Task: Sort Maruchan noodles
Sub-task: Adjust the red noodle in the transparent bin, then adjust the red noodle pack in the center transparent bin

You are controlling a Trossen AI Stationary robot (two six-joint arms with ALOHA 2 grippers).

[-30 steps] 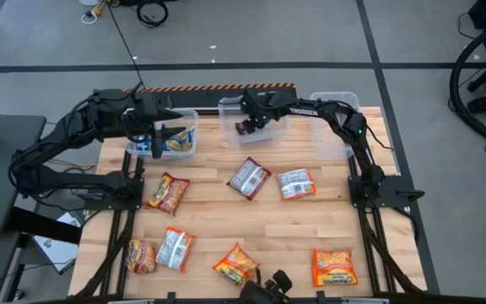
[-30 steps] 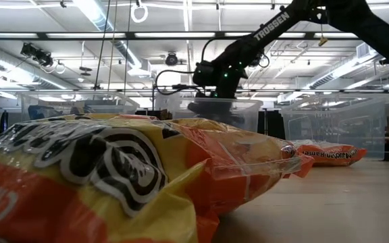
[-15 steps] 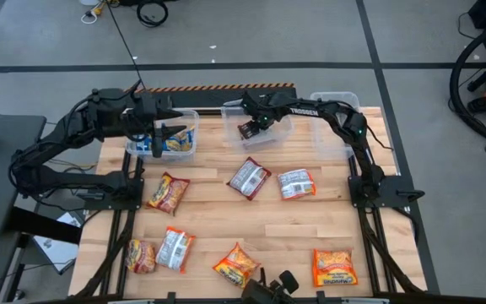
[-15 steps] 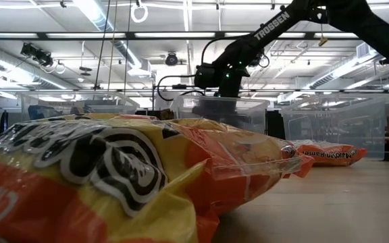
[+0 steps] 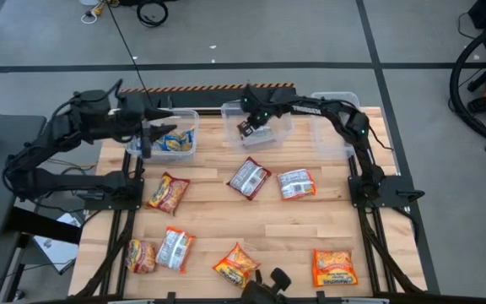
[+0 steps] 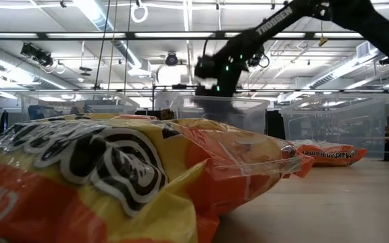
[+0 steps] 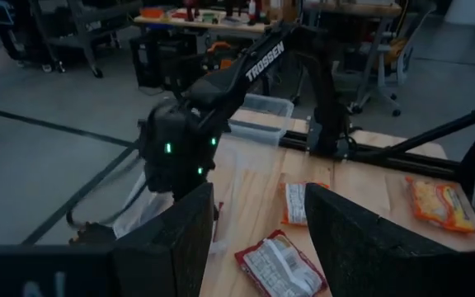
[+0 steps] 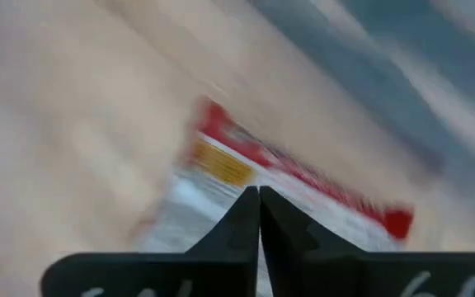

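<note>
Maruchan noodles lie scattered on the wooden table: red-silver packets (image 5: 249,177) (image 5: 296,182) in the middle, orange-yellow ones (image 5: 168,192) (image 5: 334,267) toward the near edge. Blue-yellow packets (image 5: 175,140) lie in the left clear tub (image 5: 187,116). My right gripper (image 5: 245,128) hovers shut and empty in the middle tub (image 5: 278,127), where a red-silver packet (image 8: 303,186) lies beneath the fingertips (image 8: 259,191). My left gripper (image 5: 144,139) stands open and empty at the left tub's left side (image 7: 258,198).
A third clear tub (image 5: 336,118) stands at the far right. More packets (image 5: 175,249) (image 5: 236,263) (image 5: 142,256) lie along the near edge; one orange-yellow packet (image 6: 113,175) fills the low view's foreground. Bare wood shows between the middle packets and the near row.
My right gripper has risen a little but is still down in the middle tub. My left arm has drawn back a little toward the table's left edge, its gripper still beside the left tub.
</note>
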